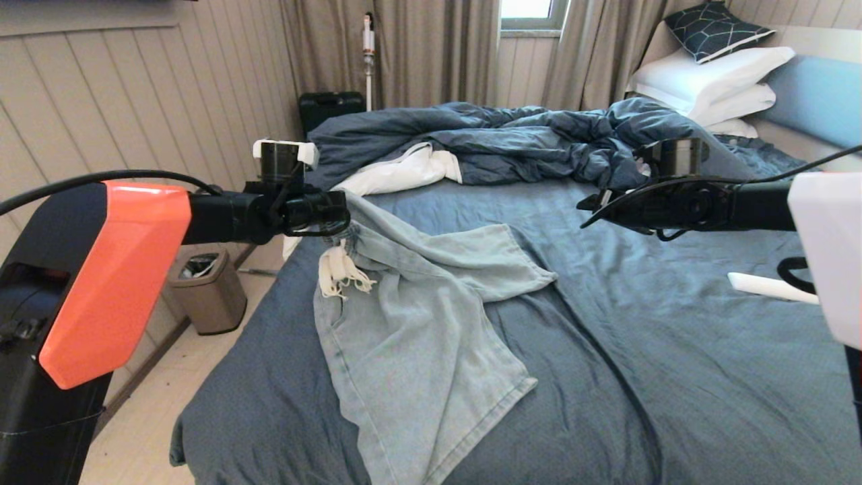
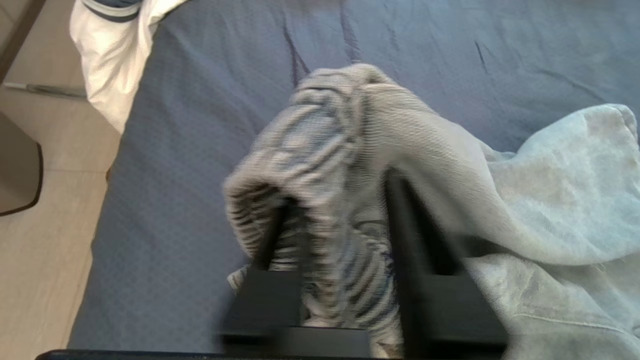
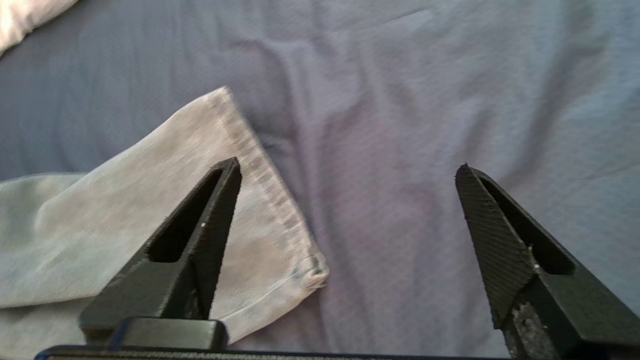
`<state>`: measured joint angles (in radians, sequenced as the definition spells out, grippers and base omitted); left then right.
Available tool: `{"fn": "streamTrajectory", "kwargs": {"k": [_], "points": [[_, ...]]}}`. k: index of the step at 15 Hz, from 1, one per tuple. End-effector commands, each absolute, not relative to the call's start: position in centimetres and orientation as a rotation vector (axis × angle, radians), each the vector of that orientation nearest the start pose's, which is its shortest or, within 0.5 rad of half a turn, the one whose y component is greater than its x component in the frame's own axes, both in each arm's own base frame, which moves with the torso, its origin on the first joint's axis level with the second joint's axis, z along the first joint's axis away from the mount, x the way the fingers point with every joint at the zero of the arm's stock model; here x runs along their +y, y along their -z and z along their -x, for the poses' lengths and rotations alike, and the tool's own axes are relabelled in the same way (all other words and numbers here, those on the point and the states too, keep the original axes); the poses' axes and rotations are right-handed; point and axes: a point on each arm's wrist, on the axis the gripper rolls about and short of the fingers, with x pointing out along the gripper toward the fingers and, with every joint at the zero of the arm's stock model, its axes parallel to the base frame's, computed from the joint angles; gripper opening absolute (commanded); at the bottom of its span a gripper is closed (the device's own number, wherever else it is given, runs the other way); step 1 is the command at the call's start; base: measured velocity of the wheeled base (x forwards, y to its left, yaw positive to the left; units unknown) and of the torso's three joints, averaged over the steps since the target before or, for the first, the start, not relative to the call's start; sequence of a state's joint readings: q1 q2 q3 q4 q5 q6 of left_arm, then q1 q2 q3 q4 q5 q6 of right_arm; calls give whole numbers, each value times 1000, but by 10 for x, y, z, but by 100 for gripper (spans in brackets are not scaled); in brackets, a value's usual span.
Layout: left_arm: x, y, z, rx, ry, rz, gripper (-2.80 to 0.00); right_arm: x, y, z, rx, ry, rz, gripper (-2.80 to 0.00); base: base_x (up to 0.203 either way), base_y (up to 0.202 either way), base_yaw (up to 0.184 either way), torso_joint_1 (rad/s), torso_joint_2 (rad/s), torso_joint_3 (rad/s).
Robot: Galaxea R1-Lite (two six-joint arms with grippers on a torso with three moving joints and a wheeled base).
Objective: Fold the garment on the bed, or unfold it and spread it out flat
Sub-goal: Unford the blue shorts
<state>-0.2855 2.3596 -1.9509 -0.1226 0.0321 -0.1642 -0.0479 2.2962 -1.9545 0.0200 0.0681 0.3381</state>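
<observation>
Your large bed with the dark slate-blue sheet point(image 1: 673, 350) fills the frame; the pale washed-blue denim-look shorts point(image 1: 417, 337) sprawl at lower centre. Your left gripper point(image 1: 337, 214) reaches level from mid-left, blurred jaws parted around the gathered waistband. Your right gripper point(image 3: 347, 172), upper right, gapes empty.
</observation>
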Motion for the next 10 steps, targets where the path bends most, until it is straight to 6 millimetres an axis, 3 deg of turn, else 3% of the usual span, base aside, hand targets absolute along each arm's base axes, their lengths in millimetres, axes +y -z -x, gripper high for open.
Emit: {"fn": "streamTrajectory", "kwargs": {"k": [1,7,10], "points": [[-140,-184,-481,298,228,118,0,-23,-205,-482,354,42,-358,0,0,0,0,0,0,0],[-137,-202,-474,263,226,125,0,-21,-214,-473,351,38,-361,0,0,0,0,0,0,0],[-122,-235,-459,239,163,131,0,-20,-232,-457,335,31,-369,0,0,0,0,0,0,0]]}}
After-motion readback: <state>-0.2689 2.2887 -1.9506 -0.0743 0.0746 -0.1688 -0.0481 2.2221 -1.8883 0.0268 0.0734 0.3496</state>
